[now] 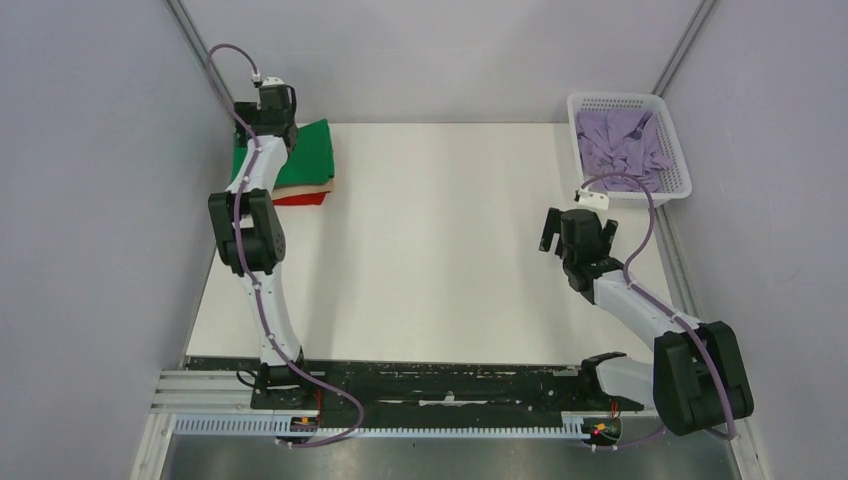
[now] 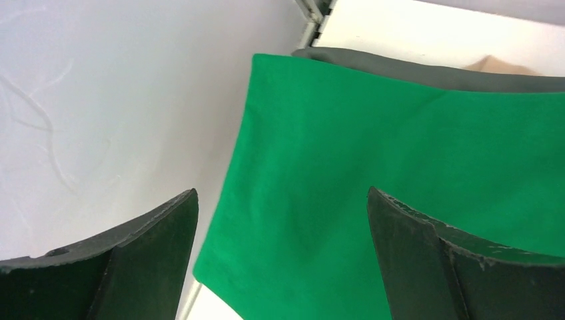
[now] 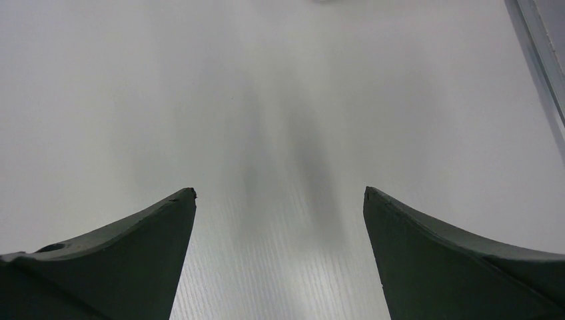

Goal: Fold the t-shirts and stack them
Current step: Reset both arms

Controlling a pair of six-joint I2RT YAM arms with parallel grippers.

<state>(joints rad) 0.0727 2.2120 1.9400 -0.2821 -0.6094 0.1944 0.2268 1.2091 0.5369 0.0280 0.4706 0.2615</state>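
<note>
A folded bright green t-shirt lies on top of a stack at the table's far left corner, over a tan t-shirt and a red t-shirt. In the left wrist view the green t-shirt covers a dark grey t-shirt and a bit of the tan one. My left gripper is open and empty just above the green shirt's edge; from above it hangs over the stack's far left. A lavender t-shirt lies crumpled in the basket. My right gripper is open and empty above bare table.
A white plastic mesh basket stands at the table's far right corner. The white table spreads between the arms. Grey walls close in on the left, back and right. A black rail with cables runs along the near edge.
</note>
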